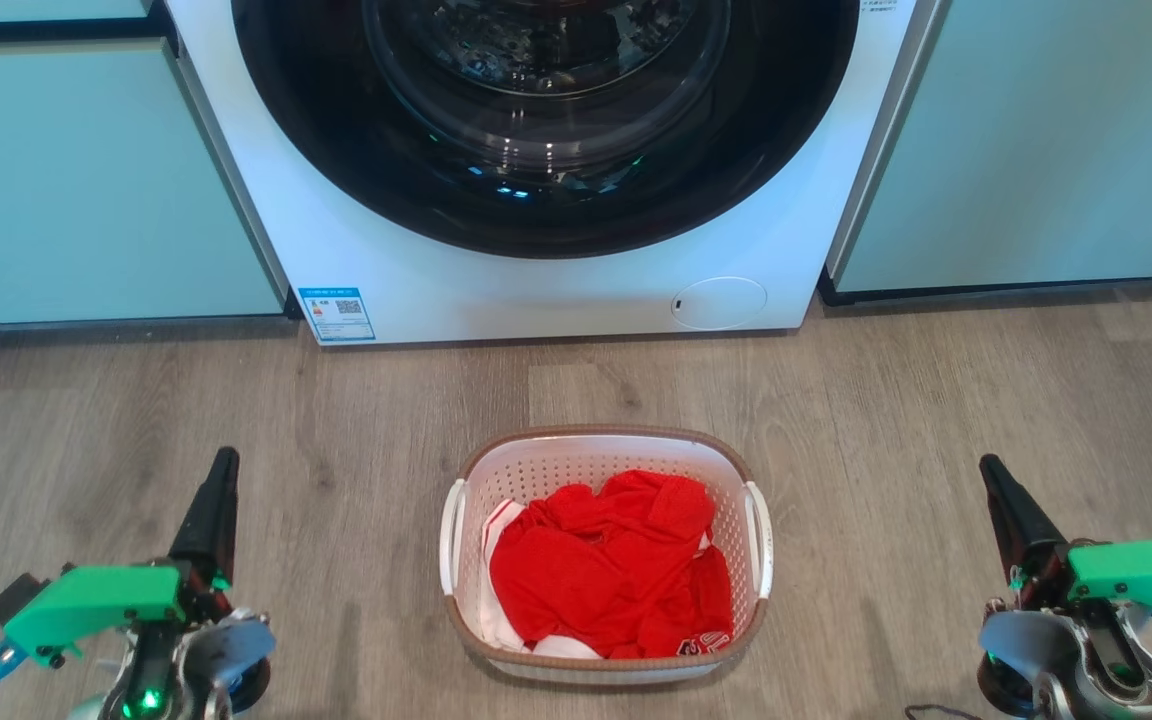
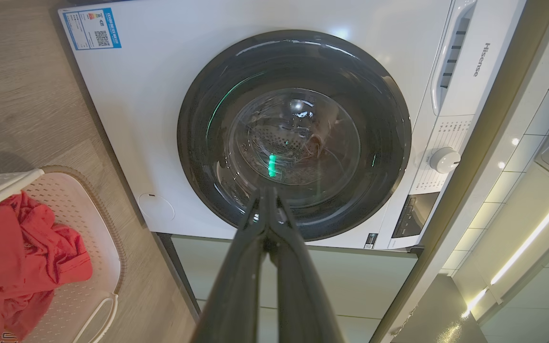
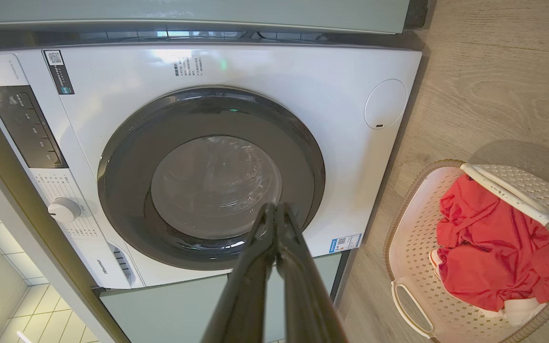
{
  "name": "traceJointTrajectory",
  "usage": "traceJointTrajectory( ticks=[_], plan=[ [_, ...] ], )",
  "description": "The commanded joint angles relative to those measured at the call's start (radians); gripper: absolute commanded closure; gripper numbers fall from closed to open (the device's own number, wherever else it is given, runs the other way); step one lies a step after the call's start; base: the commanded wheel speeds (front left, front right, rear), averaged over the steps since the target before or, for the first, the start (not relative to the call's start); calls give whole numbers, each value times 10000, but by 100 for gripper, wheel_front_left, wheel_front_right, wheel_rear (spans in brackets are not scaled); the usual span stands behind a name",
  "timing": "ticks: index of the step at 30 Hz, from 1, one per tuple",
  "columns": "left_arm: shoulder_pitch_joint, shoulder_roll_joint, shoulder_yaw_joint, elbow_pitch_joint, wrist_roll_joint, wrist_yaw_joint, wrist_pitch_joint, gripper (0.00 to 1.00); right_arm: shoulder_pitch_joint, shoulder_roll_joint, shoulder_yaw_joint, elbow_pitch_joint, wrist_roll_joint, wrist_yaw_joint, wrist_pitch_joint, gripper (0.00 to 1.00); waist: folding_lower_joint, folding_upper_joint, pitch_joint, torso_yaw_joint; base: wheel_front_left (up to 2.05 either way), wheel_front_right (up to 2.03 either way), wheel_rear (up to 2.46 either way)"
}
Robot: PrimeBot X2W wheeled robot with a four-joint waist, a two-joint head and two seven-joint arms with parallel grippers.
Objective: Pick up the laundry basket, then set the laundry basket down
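Laundry basket point(image 1: 586, 462) rests on the wood floor point(image 1: 336, 420) midway between our two grippers, well apart from each, with red clothing point(image 1: 606, 570) heaped inside. Nearest us, our left gripper point(image 1: 224, 465) and right gripper point(image 1: 994, 470) hover low on either flank. Both are empty, fingers pressed together at the tips. We judge they are staged symmetrically so each can reach one of the white side handles point(image 1: 452, 535). The lift is not yet begun. Beyond the basket stands the washing machine point(image 1: 536, 290), its round door shut, between pale green cabinets point(image 1: 86, 180).

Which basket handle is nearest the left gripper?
The left handle, on the basket side facing the left gripper; the right handle faces the right gripper.
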Motion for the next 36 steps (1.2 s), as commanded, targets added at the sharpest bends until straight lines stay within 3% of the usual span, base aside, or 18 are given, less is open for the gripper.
traceJointTrajectory(
  ticks=[1,2,3,5,21,36],
  plan=[
    [-558,49,364,-292,86,-67,74,100,-479,-72,174,-309,-103,25,75,100,0,-1,0,0,0,0,0],
    [-558,49,364,-292,86,-67,74,100,-479,-72,174,-309,-103,25,75,100,0,-1,0,0,0,0,0],
    [8,0,-11,39,-3,9,-8,0,5,6,8,31,4,0,-6,9,0,-1,0,0,0,0,0],
    [155,-13,-39,296,-2,10,-21,0,127,50,36,300,3,0,-14,0,0,-1,-1,0,0,0,0],
    [391,-20,-314,-18,375,122,-431,0,343,60,294,209,-285,3,-431,0,0,-1,-48,-16,0,0,0],
    [436,-11,-630,-738,1926,442,-870,0,385,42,219,-243,-1875,6,-870,0,0,-1,-95,-37,0,0,0]
  ],
)
